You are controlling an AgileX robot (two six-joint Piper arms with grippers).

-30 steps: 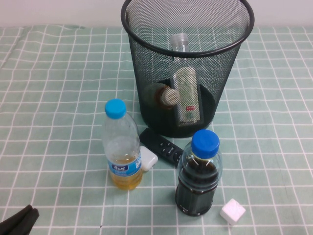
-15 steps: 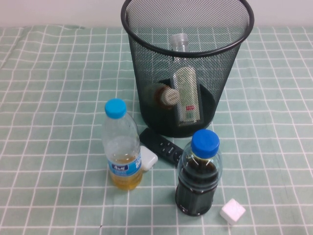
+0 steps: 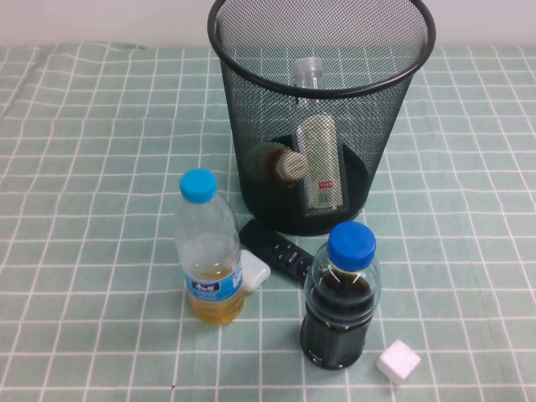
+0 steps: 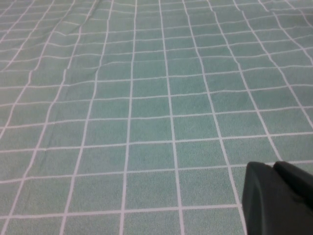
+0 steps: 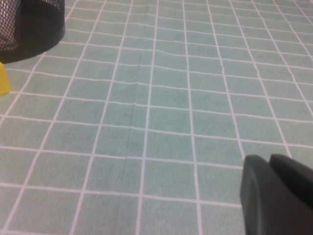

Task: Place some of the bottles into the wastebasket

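Observation:
The black wire-mesh wastebasket (image 3: 322,117) stands at the back middle of the checked green cloth. Both clear bottles lie inside it: the white-capped bottle with the green label (image 3: 318,163) leans against the far wall, and the squat cream-capped bottle (image 3: 280,162) lies beside it on the base. Neither gripper shows in the high view. My left gripper (image 4: 276,169) is shut and empty, low over bare cloth. My right gripper (image 5: 271,161) is shut and empty over cloth, with the wastebasket's base (image 5: 29,24) some way off.
A blue-capped bottle of yellow liquid (image 3: 208,251) and a blue-capped bottle of dark liquid (image 3: 339,297) stand in front of the basket. A black remote (image 3: 276,251), a small white object (image 3: 254,271) and a white cube (image 3: 398,362) lie near them.
One second ago the left gripper showed at the bottom left corner of the high view; it has drawn back out of that view. Nothing else has moved.

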